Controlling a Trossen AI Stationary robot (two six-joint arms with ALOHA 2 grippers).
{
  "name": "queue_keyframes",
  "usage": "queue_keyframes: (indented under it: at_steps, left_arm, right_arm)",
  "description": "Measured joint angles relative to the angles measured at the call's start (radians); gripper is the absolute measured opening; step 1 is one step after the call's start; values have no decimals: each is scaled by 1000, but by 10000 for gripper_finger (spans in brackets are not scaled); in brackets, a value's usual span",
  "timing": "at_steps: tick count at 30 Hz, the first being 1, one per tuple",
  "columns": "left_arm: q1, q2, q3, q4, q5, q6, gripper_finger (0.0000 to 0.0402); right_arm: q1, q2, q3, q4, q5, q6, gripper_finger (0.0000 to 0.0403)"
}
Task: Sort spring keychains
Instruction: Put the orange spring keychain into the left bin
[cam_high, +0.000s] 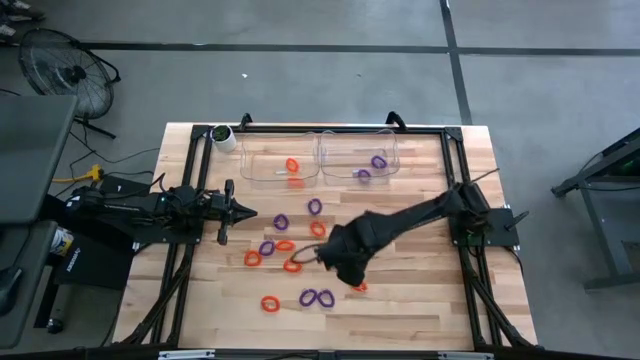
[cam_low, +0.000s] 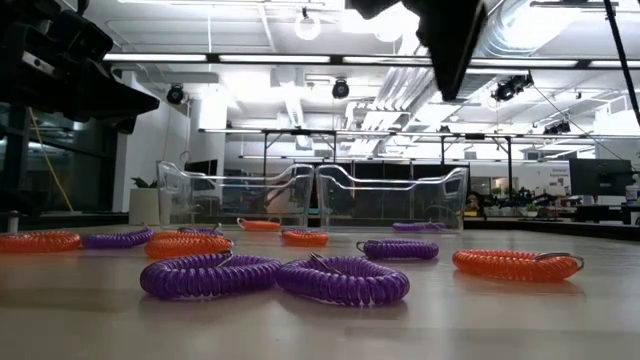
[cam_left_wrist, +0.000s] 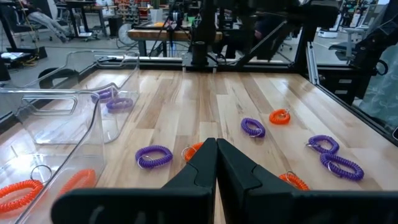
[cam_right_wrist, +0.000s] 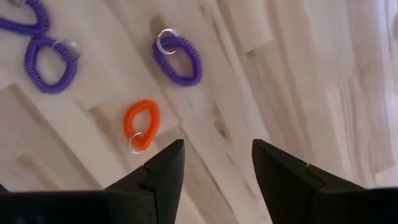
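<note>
The sorting is only getting started — most of the spring keychains are still lying loose on the bench. At the far edge two clear bins are sitting side by side. The left bin is holding two orange keychains, and the right bin is holding two purple keychains, so the colours are being kept apart and four pieces look done.

Roughly a dozen loops are waiting in the middle of the bench: purple ones such as the one at and the near pair, mixed with orange ones like and. They are lying scattered and mostly apart from each other, though the near purple pair is touching.

The right claw is hanging over the near middle of the bench with its fingers standing apart and nothing between them; in its wrist view it is looking down at an orange keychain lying just ahead of its fingertips, with a purple keychain a little farther on. That orange loop seems the likely next pick — a judgement only.

The left claw is waiting at the left side of the bench, fingers pressed together and empty.
</note>
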Motion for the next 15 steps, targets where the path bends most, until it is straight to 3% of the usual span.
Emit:
queue_keyframes:
  at_steps: [5, 15]
  left_arm:
    - [0, 0, 0, 0, 0, 0, 3]
    - [0, 0, 0, 0, 0, 0, 3]
  right_arm:
    - [55, -7, -46, 32, 0, 61, 183]
    - [86, -139, -446, 445, -80, 172, 183]
